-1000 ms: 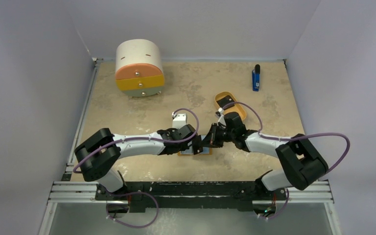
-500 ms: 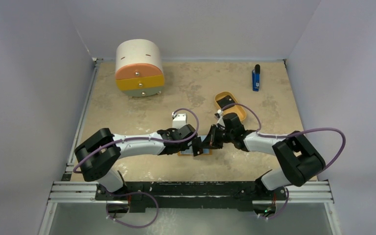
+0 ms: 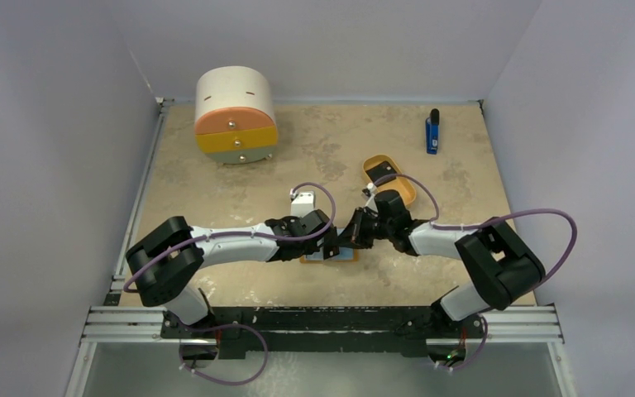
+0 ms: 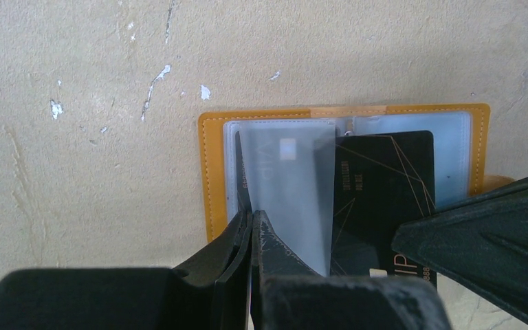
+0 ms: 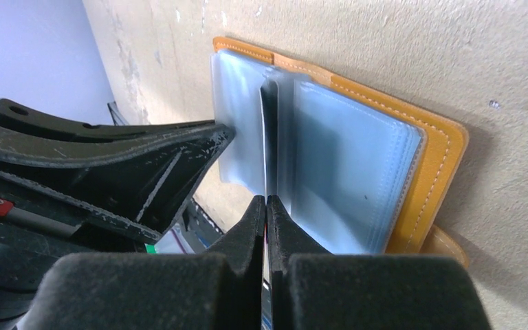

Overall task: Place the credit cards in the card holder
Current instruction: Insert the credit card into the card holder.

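Observation:
The orange card holder (image 4: 210,172) lies open on the table, its clear grey-blue pockets (image 5: 344,172) facing up. My left gripper (image 4: 251,214) is shut on the edge of one clear pocket page (image 4: 295,185), holding it raised. A black credit card (image 4: 385,185) with gold lines lies partly in the pocket beside that page. My right gripper (image 5: 267,201) is shut on this card, which shows edge-on (image 5: 269,137) between the pages. Another card (image 4: 269,165) shows dimly behind the raised page. In the top view both grippers (image 3: 331,242) (image 3: 349,240) meet over the holder (image 3: 341,256).
A tan oval tray (image 3: 389,179) sits just behind the right wrist. A round drawer cabinet (image 3: 235,116) stands at the back left, and a blue-and-black stick (image 3: 432,132) lies at the back right. The table's near edge is close in front of the holder.
The right arm's elbow has drawn in to the left and its wrist has edged toward the holder with the card. The left arm has stayed put.

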Controlling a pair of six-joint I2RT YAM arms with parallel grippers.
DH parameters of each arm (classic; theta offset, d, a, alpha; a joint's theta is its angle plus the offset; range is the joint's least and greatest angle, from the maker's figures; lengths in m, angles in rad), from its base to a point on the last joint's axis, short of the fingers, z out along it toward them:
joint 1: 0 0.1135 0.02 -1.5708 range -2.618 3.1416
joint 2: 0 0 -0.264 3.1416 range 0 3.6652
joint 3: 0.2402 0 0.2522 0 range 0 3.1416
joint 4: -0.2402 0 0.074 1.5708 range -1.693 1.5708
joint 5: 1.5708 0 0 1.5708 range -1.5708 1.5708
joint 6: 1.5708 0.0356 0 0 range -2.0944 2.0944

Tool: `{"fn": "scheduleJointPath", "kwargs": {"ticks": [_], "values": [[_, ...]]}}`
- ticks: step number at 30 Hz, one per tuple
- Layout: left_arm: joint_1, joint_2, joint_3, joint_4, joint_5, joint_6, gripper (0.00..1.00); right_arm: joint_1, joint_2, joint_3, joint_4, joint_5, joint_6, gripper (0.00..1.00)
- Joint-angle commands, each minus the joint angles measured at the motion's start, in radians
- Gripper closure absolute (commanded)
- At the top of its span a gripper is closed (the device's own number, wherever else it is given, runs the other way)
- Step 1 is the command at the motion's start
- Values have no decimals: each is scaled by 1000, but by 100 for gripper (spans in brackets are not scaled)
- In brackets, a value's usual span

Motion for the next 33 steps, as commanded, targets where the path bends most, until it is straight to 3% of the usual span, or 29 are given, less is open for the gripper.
{"fn": "scheduleJointPath", "kwargs": {"ticks": [1,12,18,24,28,33], "values": [[4,-5,-17,11,16,-17,100,11,8,-4,70,56,46,100],[4,-17,-10,-4,17,-16,100,45,69,-3,114,70,64,100],[7,-67,5,-36,13,-13,78,49,74,-10,114,74,62,100],[22,-150,12,-85,-7,-10,67,49,74,-6,97,77,47,100],[48,-169,-24,-78,-19,-11,67,49,74,-1,78,83,32,100],[83,-137,-77,-23,1,-13,77,51,71,7,53,89,17,100]]}}
